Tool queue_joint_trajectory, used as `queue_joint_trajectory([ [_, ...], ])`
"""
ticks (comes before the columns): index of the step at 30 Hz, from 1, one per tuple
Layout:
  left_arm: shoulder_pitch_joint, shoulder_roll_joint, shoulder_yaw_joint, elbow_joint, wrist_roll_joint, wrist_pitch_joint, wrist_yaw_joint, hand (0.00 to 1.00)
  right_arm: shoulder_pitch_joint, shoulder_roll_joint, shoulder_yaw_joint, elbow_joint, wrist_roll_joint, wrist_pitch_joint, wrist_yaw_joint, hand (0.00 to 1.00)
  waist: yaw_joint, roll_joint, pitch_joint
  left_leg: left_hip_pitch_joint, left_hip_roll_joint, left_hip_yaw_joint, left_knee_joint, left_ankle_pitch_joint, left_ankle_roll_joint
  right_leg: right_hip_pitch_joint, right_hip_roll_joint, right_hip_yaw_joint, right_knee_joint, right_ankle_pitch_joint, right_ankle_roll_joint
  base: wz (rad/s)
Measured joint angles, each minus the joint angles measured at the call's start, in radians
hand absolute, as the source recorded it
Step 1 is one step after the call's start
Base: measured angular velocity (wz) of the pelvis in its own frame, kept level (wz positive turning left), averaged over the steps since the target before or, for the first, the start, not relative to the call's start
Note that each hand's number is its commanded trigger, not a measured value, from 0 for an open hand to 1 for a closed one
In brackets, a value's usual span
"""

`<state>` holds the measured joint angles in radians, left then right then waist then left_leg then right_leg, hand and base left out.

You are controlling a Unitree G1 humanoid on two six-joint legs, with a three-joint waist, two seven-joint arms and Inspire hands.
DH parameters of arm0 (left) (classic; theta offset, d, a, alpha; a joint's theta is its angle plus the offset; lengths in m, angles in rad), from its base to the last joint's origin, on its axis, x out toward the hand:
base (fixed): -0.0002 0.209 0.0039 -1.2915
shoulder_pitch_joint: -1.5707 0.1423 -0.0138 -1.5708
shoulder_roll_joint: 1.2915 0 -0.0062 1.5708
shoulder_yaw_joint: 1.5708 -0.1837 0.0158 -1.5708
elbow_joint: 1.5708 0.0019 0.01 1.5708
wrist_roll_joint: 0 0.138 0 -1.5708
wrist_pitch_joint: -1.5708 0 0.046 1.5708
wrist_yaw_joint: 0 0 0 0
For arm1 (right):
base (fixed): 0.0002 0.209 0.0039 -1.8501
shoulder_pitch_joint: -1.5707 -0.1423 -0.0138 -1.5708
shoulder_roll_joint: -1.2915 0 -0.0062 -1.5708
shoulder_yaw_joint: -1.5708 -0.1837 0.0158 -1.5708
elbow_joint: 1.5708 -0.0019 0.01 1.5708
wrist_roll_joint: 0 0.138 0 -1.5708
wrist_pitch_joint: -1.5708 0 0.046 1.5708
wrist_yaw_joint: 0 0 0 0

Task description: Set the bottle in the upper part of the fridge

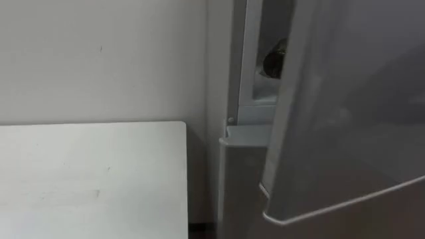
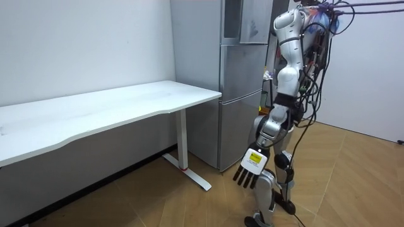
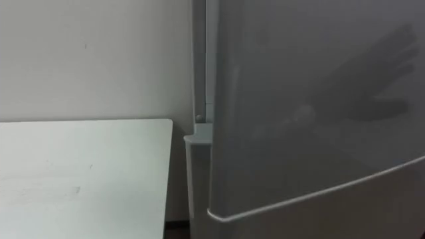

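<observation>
I stand close in front of a grey fridge point(image 2: 240, 94). Its upper door point(image 1: 345, 113) is ajar and swings across the right of my view. Through the narrow gap at its free edge I see the white inner lining and a dark rounded thing point(image 1: 273, 58) inside; I cannot tell whether it is the bottle. A faint hand-shaped reflection point(image 3: 372, 86) lies on the door's grey front. In the room view my left hand point(image 2: 252, 169) hangs low beside my leg, fingers straight, holding nothing.
A white desk point(image 1: 93, 179) stands against the wall to my left, its corner near the fridge's lower door point(image 1: 239, 186). A narrow dark gap separates desk and fridge. Wooden floor lies behind me in the room view.
</observation>
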<state>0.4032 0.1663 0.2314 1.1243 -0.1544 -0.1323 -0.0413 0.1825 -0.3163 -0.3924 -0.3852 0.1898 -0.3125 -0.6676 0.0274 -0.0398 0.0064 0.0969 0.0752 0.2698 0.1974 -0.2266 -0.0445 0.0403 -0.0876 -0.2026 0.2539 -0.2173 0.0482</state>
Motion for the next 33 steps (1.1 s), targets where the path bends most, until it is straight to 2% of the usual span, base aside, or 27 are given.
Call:
queue_joint_trajectory([
  [6,-0.014,0.001,-0.012,0.004,0.001,0.001,-0.007,0.0,-0.004,-0.001,0.089,0.0,-0.009,0.001,0.032,0.0,0.007,0.004,0.004,0.002,0.0,-0.005,-0.001,0.0,0.0,0.012,0.002,-0.004,-0.016,0.003,0.0,0.01],
  [14,-0.038,0.004,-0.029,0.008,-0.007,0.001,-0.008,0.0,-0.029,-0.001,0.161,0.0,-0.01,0.002,0.066,0.0,0.033,0.002,0.0018,-0.002,0.0,-0.011,-0.002,0.0,0.0,0.022,0.003,-0.014,-0.016,0.008,0.0,0.02],
  [15,-0.042,0.004,-0.029,0.008,-0.006,0.001,-0.01,0.0,-0.034,-0.001,0.175,0.001,-0.017,0.006,0.068,0.0,0.034,0.001,0.0039,-0.001,0.0,-0.017,-0.002,0.0,0.0,0.026,0.002,-0.021,-0.018,0.008,0.0,0.1],
  [18,-0.043,0.004,-0.03,0.022,-0.004,0.006,-0.019,0.0,-0.051,-0.001,0.206,0.015,-0.089,0.008,0.079,0.0,0.038,0.003,0.0028,0.001,0.001,-0.026,-0.001,0.0,0.0,0.028,0.002,-0.029,-0.019,0.008,0.0,0.09],
  [23,-0.042,0.006,-0.03,0.034,0.013,0.036,-0.031,0.0,-0.053,-0.001,0.232,0.027,-0.123,0.027,0.115,0.0,0.041,-0.005,0.0009,0.0,0.001,-0.039,-0.001,0.0,-0.001,0.033,0.001,-0.048,-0.026,0.008,0.0,0.09],
  [26,-0.041,0.007,-0.03,0.034,0.039,0.042,-0.032,0.0,-0.057,-0.001,0.238,0.072,-0.156,0.028,0.126,0.0,0.052,-0.012,0.0018,0.001,0.0,-0.05,0.0,0.0,-0.001,0.047,0.002,-0.06,-0.034,0.009,-0.001,0.1],
  [29,-0.044,0.007,-0.03,0.029,0.04,0.051,-0.034,0.0,-0.064,-0.001,0.243,0.099,-0.165,0.028,0.133,0.0,0.055,-0.017,-0.0018,0.0,0.001,-0.053,0.002,0.0,-0.001,0.05,0.002,-0.063,-0.034,0.009,-0.002,0.02],
  [33,-0.048,0.011,-0.03,0.025,0.049,0.06,-0.04,0.0,-0.08,-0.003,0.241,0.144,-0.161,0.02,0.166,0.0,0.055,-0.011,-0.0014,0.003,0.001,-0.056,0.007,0.0,-0.001,0.062,0.001,-0.066,-0.034,0.01,-0.002,0.0],
])
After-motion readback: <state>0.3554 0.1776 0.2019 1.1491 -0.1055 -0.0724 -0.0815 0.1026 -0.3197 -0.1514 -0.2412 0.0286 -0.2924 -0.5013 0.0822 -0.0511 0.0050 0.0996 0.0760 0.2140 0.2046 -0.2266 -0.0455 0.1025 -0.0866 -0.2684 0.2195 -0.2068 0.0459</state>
